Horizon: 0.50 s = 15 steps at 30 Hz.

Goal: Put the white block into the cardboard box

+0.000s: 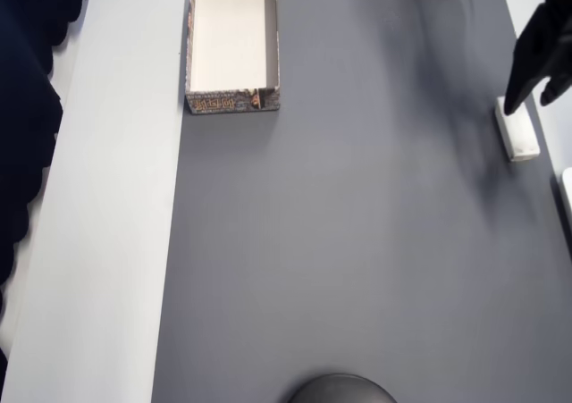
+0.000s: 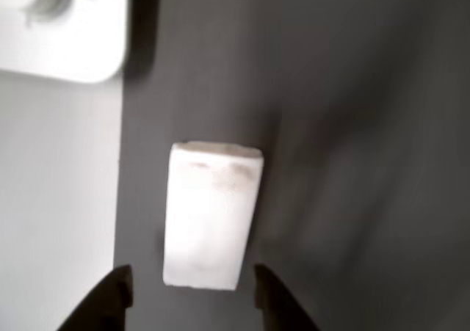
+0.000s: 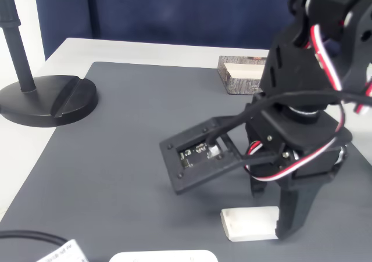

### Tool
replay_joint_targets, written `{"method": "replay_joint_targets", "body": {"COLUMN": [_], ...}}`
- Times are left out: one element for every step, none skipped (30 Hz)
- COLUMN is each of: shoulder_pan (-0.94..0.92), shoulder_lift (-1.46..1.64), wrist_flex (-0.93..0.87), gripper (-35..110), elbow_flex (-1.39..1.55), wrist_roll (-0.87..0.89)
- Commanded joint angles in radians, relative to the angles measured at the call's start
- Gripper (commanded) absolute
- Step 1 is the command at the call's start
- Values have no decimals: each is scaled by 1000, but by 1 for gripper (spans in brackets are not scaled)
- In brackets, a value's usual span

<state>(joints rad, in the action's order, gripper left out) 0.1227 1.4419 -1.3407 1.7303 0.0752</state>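
Observation:
The small white block [image 1: 517, 129] lies flat on the grey mat near its right edge in the overhead view. My black gripper [image 1: 532, 99] hovers just over the block's far end, open. In the wrist view the block [image 2: 213, 213] lies lengthwise ahead of the gripper [image 2: 192, 294], whose two dark fingertips stand on either side of its near end without touching it. In the fixed view the block [image 3: 250, 224] lies on the mat beside the lowered gripper [image 3: 273, 207]. The cardboard box [image 1: 232, 102] stands empty at the mat's far left corner, and the arm partly hides the box [image 3: 244, 76] in the fixed view.
A larger flat white object [image 2: 62, 30] with a rounded corner lies close beside the block, off the mat [image 1: 357, 224]. A black round stand base [image 3: 46, 99] sits at the mat's far side from the box. A dark cable [image 3: 23, 236] runs near the table edge.

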Motion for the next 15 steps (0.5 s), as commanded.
{"method": "replay_joint_targets", "body": {"shoulder_pan": [0, 0, 0, 0, 0, 0, -2, -2, -2, -3, -3, -3, -3, -3, -3], "shoulder_lift": [2, -2, -5, -9, -12, -15, -20, -25, -29, -34, -37, -41, -46, -49, -54], "wrist_flex": [-5, -2, 0, 0, 0, 0, 0, 0, 0, 2, 3, 3, 3, 6, 9], "gripper": [24, 24, 24, 24, 24, 24, 24, 24, 24, 24, 24, 25, 25, 25, 25], "elbow_flex": [-77, -80, -83, -86, -89, -92, -97, -101, -106, -109, -112, -115, -118, -121, -123], "wrist_roll": [12, 12, 12, 12, 12, 12, 12, 12, 12, 12, 12, 12, 12, 12, 12]}}
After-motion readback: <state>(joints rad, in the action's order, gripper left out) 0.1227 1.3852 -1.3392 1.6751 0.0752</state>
